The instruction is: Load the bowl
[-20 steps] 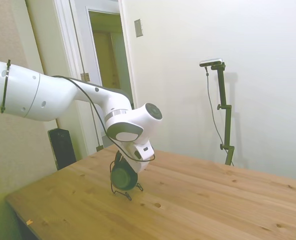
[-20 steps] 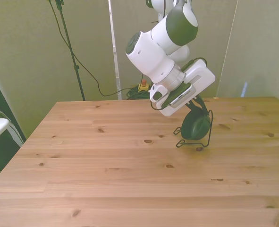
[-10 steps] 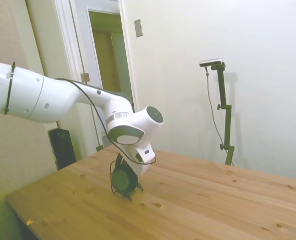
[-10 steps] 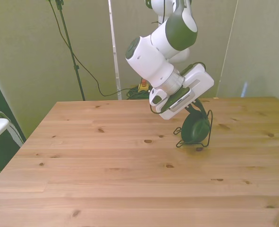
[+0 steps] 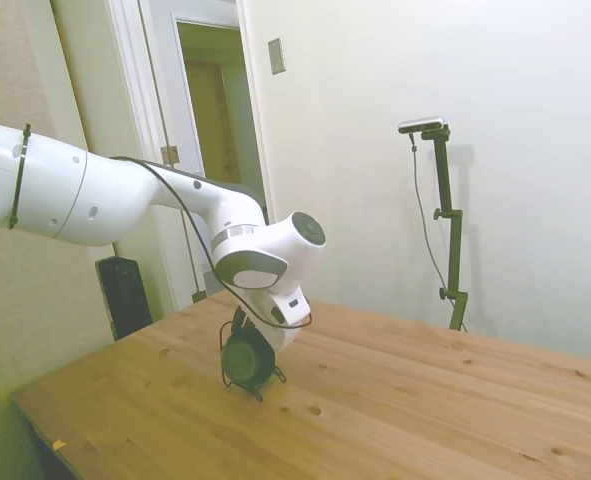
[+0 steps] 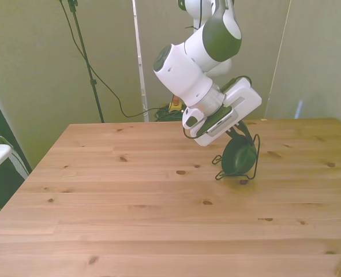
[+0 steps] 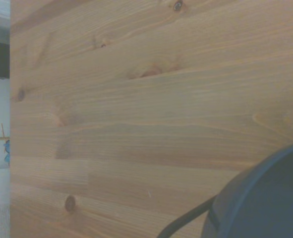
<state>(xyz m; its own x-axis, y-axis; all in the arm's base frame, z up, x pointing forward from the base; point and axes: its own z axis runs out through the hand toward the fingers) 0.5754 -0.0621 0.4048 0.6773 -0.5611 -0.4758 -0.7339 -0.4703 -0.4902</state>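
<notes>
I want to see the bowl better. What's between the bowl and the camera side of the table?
Only bare wooden table lies before the bowl, seen in the front view.

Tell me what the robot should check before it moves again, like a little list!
1. Bowl is standing on its edge in the wire rack: ok.
2. Rack's feet sit flat on the table: ok.
3. Gripper is close above the bowl: ok.
4. Gripper has let go of the bowl: cannot tell, no view shows it clearly.
5. Bowl stays up by itself without tipping: cannot tell.
</notes>
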